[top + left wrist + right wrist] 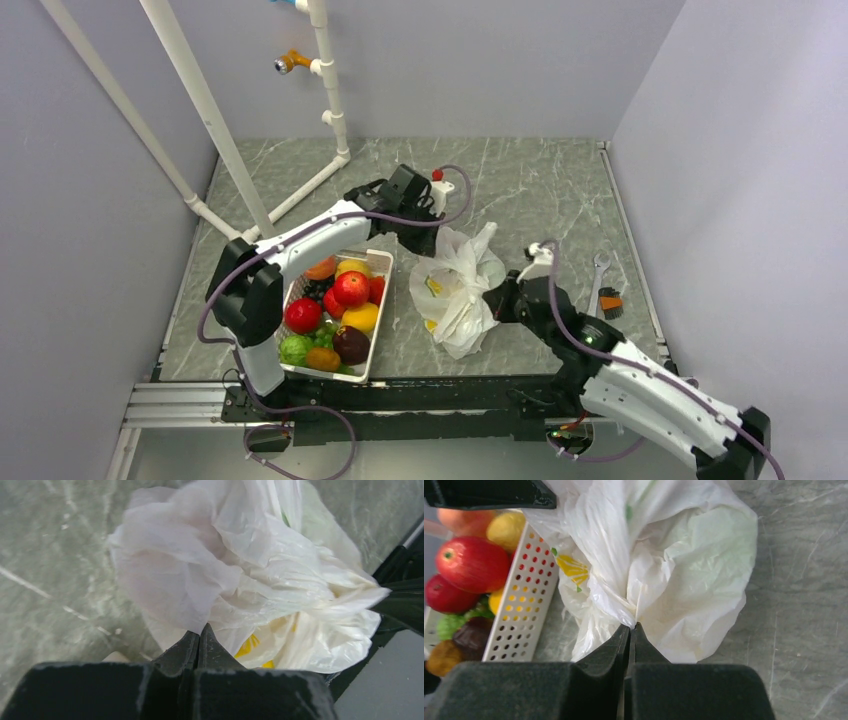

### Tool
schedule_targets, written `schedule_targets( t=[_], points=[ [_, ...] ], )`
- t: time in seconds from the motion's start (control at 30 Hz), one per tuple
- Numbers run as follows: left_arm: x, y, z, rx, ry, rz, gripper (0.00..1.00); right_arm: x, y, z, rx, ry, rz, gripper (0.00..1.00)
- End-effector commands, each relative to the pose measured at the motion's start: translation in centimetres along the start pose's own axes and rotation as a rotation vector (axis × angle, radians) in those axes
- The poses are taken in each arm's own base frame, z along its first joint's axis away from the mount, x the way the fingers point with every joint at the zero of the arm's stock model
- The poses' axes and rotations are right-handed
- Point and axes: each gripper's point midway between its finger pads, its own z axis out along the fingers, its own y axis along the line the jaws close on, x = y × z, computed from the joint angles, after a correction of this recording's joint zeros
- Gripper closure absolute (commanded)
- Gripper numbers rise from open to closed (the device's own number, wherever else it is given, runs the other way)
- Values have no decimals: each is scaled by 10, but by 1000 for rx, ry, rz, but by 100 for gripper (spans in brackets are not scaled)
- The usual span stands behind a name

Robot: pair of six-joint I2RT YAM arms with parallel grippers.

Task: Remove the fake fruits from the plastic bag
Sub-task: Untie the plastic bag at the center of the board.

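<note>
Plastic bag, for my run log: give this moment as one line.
left gripper: shut on thin white plastic bag | right gripper: shut on bag | bag: beside white perforated basket

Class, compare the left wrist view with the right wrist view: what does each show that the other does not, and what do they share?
Only the left wrist view: the left pincer up close, its tips shut on a fold of the plastic bag. Only the right wrist view: the right pincer up close, shut on another fold of the bag, and the white basket holding a red apple among other fruit. Both: the crumpled bag lying on the marbled table.
</note>
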Motion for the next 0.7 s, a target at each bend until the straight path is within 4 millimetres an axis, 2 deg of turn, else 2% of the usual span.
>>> schedule_targets(
  t=[0.0,0.17,0.27,0.33,0.43,0.53,0.6,0.67],
  points=[
    [-13,55,-28,-163,-22,-72,100,-2,-15,-16,10,-91,145,100],
    [-12,67,-31,-165,-10,-107,100,0,-26,-26,22,-112,156,100],
    [-11,69,-32,-176,-6,-107,100,-1,-21,-28,19,-69,79,100],
    [-11,67,-32,-170,-6,-110,100,-13,-13,-30,16,-66,23,92],
    [-10,61,-30,-135,-4,-120,100,-40,6,-33,-11,-88,-83,71],
    [-9,62,-29,-134,2,-120,100,-63,25,-30,-16,-79,-190,62],
    [-9,63,-29,-142,8,-119,100,-62,34,-21,-34,-32,-262,58],
    [-9,63,-30,-143,7,-120,100,-57,57,-15,-148,1,-318,54]
  ],
)
